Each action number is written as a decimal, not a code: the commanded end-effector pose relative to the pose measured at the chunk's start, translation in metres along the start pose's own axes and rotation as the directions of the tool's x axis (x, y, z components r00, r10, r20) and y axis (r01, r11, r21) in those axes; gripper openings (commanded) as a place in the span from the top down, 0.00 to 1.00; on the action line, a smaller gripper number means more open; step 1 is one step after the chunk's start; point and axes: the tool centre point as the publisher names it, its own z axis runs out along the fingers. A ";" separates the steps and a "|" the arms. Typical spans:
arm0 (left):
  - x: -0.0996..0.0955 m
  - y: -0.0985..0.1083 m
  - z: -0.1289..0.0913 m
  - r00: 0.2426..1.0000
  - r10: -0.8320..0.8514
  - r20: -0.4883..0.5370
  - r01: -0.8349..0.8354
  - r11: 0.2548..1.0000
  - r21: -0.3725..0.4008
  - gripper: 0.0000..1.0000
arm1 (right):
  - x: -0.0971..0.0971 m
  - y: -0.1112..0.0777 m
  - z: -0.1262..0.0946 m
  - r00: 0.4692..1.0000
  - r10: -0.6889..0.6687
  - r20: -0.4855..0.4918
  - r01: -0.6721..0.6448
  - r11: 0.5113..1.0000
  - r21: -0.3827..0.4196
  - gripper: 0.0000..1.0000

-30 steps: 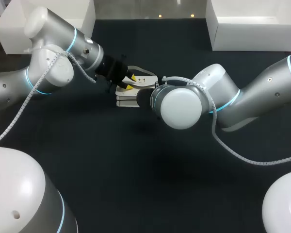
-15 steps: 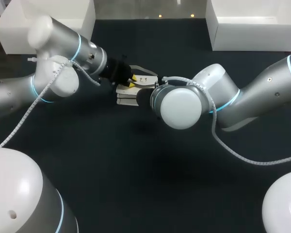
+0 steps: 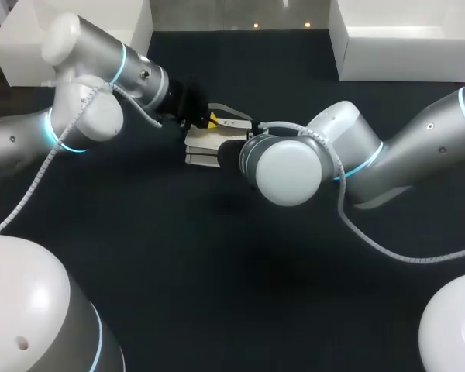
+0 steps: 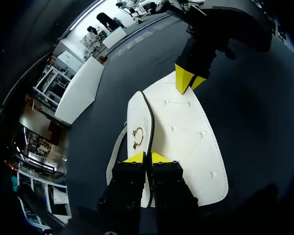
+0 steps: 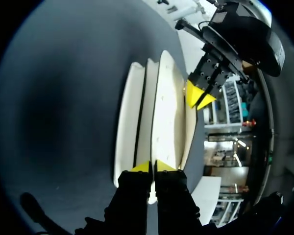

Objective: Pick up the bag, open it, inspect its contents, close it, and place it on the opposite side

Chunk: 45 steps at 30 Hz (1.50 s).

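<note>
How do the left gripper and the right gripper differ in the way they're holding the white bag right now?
The left gripper pinches the narrow flap with the gold clasp; the right gripper pinches the opposite end of the bag, at the broad stitched panel. In the head view the left gripper's yellow tips show, while the right gripper is hidden behind its own arm. Both are shut on the bag, fingers nearly together.
</note>
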 end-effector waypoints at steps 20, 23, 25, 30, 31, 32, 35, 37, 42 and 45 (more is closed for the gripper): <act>-0.019 0.009 -0.011 0.994 -0.058 -0.092 0.061 0.998 0.024 0.55 | 0.007 -0.004 0.001 0.999 0.000 0.052 0.001 1.000 -0.011 1.00; -0.014 0.008 -0.009 0.996 -0.068 -0.054 0.069 0.998 0.015 0.34 | 0.007 -0.004 0.001 0.999 0.000 0.052 0.001 1.000 -0.011 1.00; -0.011 0.008 -0.007 0.997 -0.075 -0.036 0.075 0.997 0.001 0.29 | 0.007 -0.004 0.001 0.999 0.000 0.052 0.001 1.000 -0.011 1.00; -0.009 0.014 0.004 0.994 -0.108 -0.017 0.107 0.994 -0.034 0.34 | 0.007 -0.004 0.001 0.999 0.000 0.052 0.001 1.000 -0.011 1.00; -0.009 0.014 0.005 0.993 -0.114 -0.018 0.114 0.993 -0.036 0.36 | 0.007 -0.004 0.001 0.999 0.000 0.052 0.001 1.000 -0.011 1.00; -0.010 0.016 0.008 0.992 -0.122 -0.018 0.121 0.992 -0.038 0.40 | 0.007 -0.004 0.001 0.999 0.000 0.052 0.001 1.000 -0.011 1.00; -0.013 0.019 0.014 0.990 -0.140 -0.015 0.139 0.989 -0.048 0.46 | 0.007 -0.004 0.001 0.999 0.000 0.052 0.001 1.000 -0.011 1.00; -0.016 0.022 0.017 0.988 -0.154 -0.017 0.153 0.987 -0.056 0.52 | 0.007 -0.004 0.001 0.999 0.000 0.052 0.001 1.000 -0.011 1.00; -0.021 0.029 0.024 0.984 -0.174 -0.030 0.172 0.983 -0.067 0.56 | 0.007 -0.004 0.001 0.999 0.000 0.052 0.001 1.000 -0.011 1.00; -0.023 0.032 0.027 0.981 -0.189 -0.034 0.187 0.980 -0.063 0.57 | 0.007 -0.004 0.001 0.999 0.000 0.052 0.001 1.000 -0.011 1.00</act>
